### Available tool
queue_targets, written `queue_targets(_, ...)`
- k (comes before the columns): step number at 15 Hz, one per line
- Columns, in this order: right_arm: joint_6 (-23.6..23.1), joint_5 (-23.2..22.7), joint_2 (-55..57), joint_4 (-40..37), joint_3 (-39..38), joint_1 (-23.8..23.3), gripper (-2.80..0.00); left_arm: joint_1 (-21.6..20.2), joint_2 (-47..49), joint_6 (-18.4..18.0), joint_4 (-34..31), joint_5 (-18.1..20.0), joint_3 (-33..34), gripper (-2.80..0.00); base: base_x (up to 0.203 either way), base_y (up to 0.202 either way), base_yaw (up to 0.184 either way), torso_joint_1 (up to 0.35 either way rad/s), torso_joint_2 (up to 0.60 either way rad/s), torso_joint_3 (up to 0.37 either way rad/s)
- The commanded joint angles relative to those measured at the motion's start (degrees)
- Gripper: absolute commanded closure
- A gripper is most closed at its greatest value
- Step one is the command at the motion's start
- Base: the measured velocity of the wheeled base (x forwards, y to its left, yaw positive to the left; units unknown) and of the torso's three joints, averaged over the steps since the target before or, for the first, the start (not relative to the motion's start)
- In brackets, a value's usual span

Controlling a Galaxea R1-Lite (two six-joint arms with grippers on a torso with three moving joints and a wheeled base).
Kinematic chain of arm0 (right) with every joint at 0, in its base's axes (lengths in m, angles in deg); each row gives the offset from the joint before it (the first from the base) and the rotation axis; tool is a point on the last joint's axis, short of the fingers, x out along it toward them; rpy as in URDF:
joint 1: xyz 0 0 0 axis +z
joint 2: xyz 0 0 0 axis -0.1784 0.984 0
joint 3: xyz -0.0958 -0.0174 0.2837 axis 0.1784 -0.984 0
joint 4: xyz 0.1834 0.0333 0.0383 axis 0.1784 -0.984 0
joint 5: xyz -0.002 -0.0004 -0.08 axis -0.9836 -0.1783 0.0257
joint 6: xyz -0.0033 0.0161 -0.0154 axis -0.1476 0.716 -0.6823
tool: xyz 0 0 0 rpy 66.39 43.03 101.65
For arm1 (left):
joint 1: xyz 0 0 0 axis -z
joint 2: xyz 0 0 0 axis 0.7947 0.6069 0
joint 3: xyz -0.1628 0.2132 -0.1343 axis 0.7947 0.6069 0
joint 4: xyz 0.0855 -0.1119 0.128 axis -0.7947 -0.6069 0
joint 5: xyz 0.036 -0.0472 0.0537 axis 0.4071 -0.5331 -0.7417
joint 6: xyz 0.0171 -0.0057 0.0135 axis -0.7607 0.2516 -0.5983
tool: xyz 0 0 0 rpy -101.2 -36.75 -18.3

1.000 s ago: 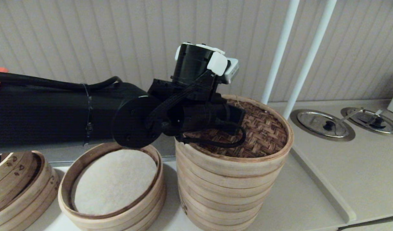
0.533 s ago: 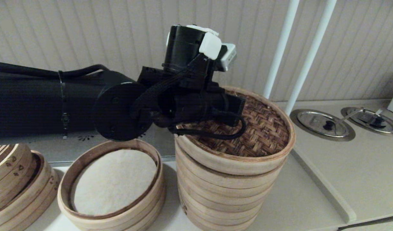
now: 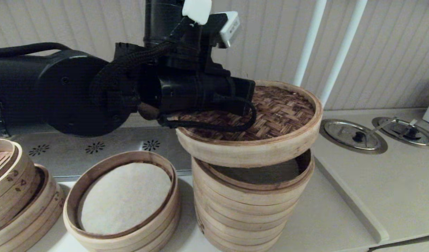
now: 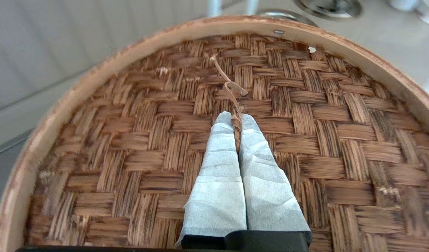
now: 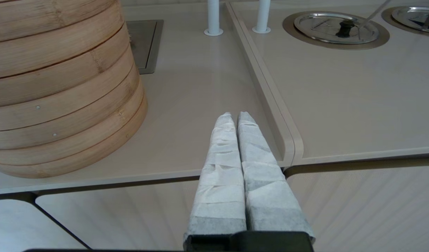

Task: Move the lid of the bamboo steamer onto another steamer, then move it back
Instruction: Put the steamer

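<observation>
— Where was the bamboo steamer lid [image 3: 270, 119] at that moment?

— It hung in the air above the tall steamer [image 3: 249, 206], tilted, clear of the stack's top ring with a gap between them. The stack's greyish liner showed through that gap.

— And what carried it?

— The left tool [image 4: 236, 120]. Its two wrapped fingers [image 4: 218, 164] were clenched on the thin fibre loop [image 4: 235, 96] at the middle of the woven top, the strand pinched between the tips. In the head view the arm's dark wrist covered the lid's far-left part.

— Where did the tall steamer stand?

— On the desk [image 3: 340, 213], near its front edge, just left of the raised seam. Just beside it on the left stood the short steamer [image 3: 123, 206] with a whitish liner, and further left, at the edge of the view, a marked stack [image 3: 15, 196].

— The other arm?

— The right tool [image 5: 234, 120] was held low off the front edge of the desk, its fingers pressed together on nothing, well apart from the lid. Beyond it, toward the desk's far right corner, two round metal covers [image 3: 352, 134] sat set into the surface, and two white posts [image 3: 335, 49] rose behind the steamer.
</observation>
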Motion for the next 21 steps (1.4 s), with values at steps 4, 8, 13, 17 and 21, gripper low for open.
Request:
queue_targets(4, -0.1, 0.0, 0.0, 0.0, -0.2, 0.0, 0.00, -5.7, -5.7, 0.0, -0.5, 0.0, 1.9, 0.00, 0.000, 0.000, 0.000, 0.000, 0.00, 0.000)
queue_targets(8, 0.0, 0.0, 0.0, 0.0, -0.2, 0.0, 0.00, -12.9, -12.0, -0.2, -1.8, 0.7, 7.9, 0.00, 0.000, 0.000, 0.000, 0.000, 0.00, 0.000)
queue_targets(13, 0.0, 0.0, 0.0, 0.0, -0.2, 0.0, 0.00, -25.5, -20.8, -0.5, -1.5, 4.8, 20.3, 0.00, 0.000, 0.000, 0.000, 0.000, 0.00, 0.000)
queue_targets(17, 0.0, 0.0, 0.0, 0.0, -0.2, 0.0, 0.00, -34.2, -27.0, -0.5, -0.2, 8.9, 31.3, 0.00, 0.000, 0.000, 0.000, 0.000, 0.00, 0.000)
queue_targets(21, 0.0, 0.0, 0.0, 0.0, -0.2, 0.0, 0.00, -37.1, -30.7, -2.7, 11.3, 9.2, 46.0, 0.00, 0.000, 0.000, 0.000, 0.000, 0.00, 0.000)
